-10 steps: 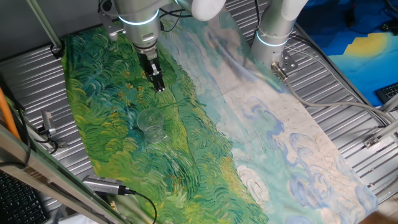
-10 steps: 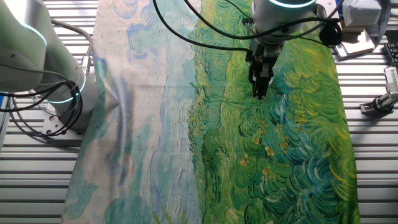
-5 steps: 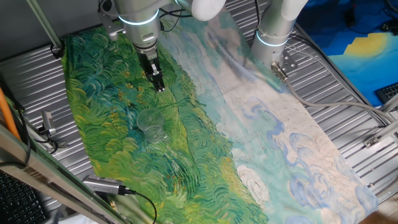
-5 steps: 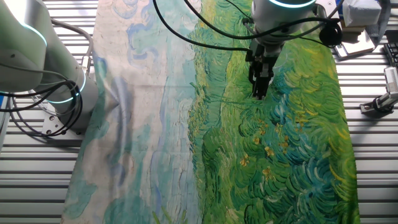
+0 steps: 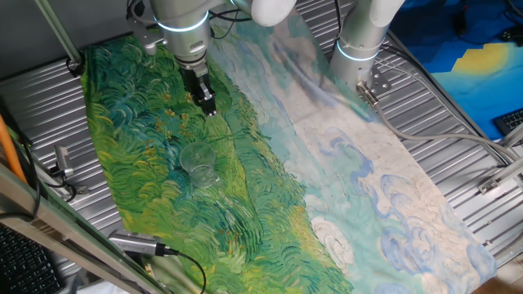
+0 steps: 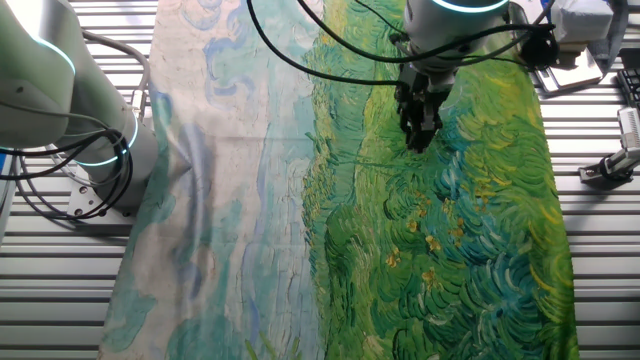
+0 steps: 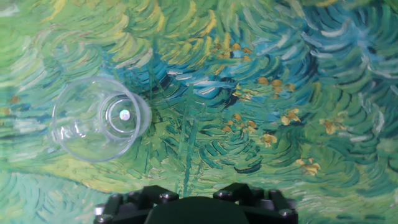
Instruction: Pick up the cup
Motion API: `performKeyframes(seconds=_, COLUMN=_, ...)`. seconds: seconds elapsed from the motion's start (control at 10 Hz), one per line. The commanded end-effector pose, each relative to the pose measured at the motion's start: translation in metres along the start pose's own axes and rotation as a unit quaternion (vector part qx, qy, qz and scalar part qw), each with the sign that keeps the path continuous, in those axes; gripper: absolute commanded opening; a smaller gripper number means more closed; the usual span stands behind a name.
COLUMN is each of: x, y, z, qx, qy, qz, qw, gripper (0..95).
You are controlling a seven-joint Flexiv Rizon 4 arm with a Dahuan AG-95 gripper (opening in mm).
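Observation:
The cup [image 5: 198, 162] is clear and colourless and stands upright on the green part of the painted cloth [image 5: 147, 155]. In the hand view the cup [image 7: 99, 118] shows at the left, with its round rim and smaller base both visible. My gripper [image 5: 209, 109] hangs above the cloth, up and to the right of the cup and well apart from it. Its fingers are well apart and hold nothing. In the other fixed view the gripper [image 6: 420, 140] points down at the cloth and I cannot make out the cup. In the hand view only the gripper's dark base shows.
The cloth lies on a ribbed metal table [image 5: 458, 122]. A second arm's base [image 5: 359, 49] stands at the back right. A metal clamp [image 5: 64, 167] and a cable probe [image 5: 135, 243] lie by the cloth's left and front edges.
My gripper has stayed about where it was. The cup has not moved.

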State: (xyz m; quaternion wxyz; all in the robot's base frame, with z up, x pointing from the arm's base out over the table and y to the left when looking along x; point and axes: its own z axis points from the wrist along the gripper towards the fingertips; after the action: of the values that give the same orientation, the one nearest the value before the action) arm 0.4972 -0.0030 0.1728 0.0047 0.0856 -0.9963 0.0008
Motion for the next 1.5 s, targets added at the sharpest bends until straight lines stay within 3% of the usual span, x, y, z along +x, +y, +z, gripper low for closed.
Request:
performKeyframes(seconds=0.1, x=0.002, y=-0.003, z=-0.001, qx=0.004, qy=0.007, qz=-0.039, qw=0.9992, gripper=0.0)
performKeyframes(seconds=0.7, x=0.004, y=-0.004, z=-0.001, qx=0.003, qy=0.007, qz=-0.035, qw=0.9993, gripper=0.0)
performKeyframes(seconds=0.9, x=0.02, y=-0.018, z=-0.004, qx=-0.003, qy=0.011, qz=-0.031, qw=0.9995, gripper=0.0)
performKeyframes(seconds=1.1, x=0.025, y=-0.022, z=-0.006, qx=0.0, qy=0.013, qz=-0.032, qw=0.9994, gripper=0.0)
performKeyframes(seconds=1.3, x=0.025, y=-0.022, z=-0.006, qx=-0.002, qy=0.012, qz=-0.041, qw=0.9991, gripper=0.0)
performKeyframes(seconds=1.5, x=0.009, y=-0.01, z=-0.007, qx=0.0, qy=0.013, qz=-0.038, qw=0.9992, gripper=0.0)
